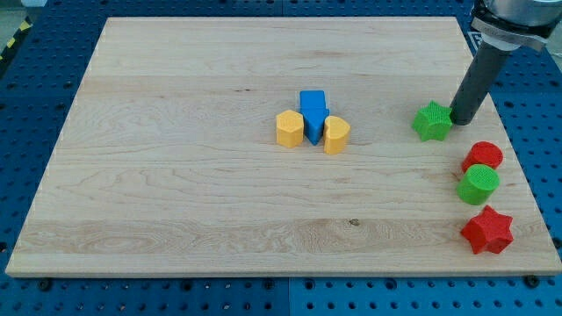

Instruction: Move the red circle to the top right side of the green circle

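The red circle (483,156) lies near the board's right edge, touching the top of the green circle (479,185) just below it. My tip (461,120) stands against the right side of a green star (432,121), up and to the left of the red circle, apart from it. The dark rod rises to the view's top right.
A red star (487,231) lies below the green circle near the board's lower right corner. At the board's middle a blue block (313,111) sits between a yellow hexagon (290,128) and a yellow heart-like block (336,134). The wooden board (176,175) ends close to the right-hand blocks.
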`<state>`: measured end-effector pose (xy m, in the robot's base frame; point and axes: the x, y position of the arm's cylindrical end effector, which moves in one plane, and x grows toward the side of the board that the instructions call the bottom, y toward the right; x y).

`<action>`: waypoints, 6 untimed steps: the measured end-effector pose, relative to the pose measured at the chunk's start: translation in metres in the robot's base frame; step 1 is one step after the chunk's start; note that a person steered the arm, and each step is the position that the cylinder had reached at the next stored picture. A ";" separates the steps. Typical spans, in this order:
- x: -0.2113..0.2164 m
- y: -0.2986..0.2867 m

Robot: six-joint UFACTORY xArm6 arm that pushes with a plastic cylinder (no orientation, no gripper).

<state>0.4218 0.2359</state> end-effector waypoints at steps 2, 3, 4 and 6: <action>0.060 0.000; 0.073 0.000; 0.075 0.000; 0.050 0.029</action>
